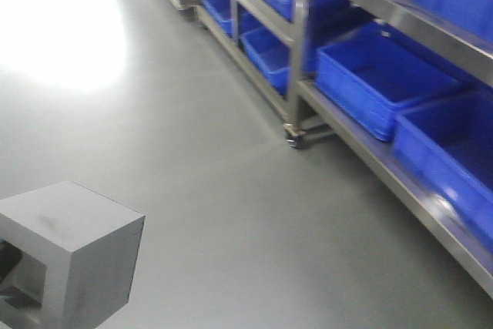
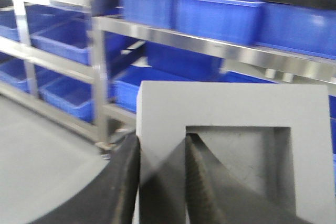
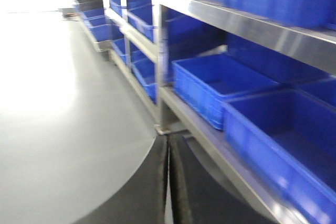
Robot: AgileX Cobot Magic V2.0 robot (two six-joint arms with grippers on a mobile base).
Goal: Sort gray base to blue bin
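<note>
The gray base (image 1: 73, 256) is a matte gray block held up at the lower left of the front view. In the left wrist view it fills the lower right (image 2: 231, 106), its square recessed window facing the camera. My left gripper (image 2: 163, 156) is shut on the block's left wall, one finger outside and one finger (image 2: 202, 177) inside the window. My right gripper (image 3: 168, 182) is shut and empty, its tips touching. Several blue bins stand on the shelves; one open blue bin (image 1: 385, 78) sits on the lower shelf, and it also shows in the right wrist view (image 3: 220, 85).
A long steel shelf rack (image 1: 296, 44) with a caster at its post runs along the right, holding several blue crates on two levels. The grey floor (image 1: 231, 190) spreads left of it, with bright glare at the upper left.
</note>
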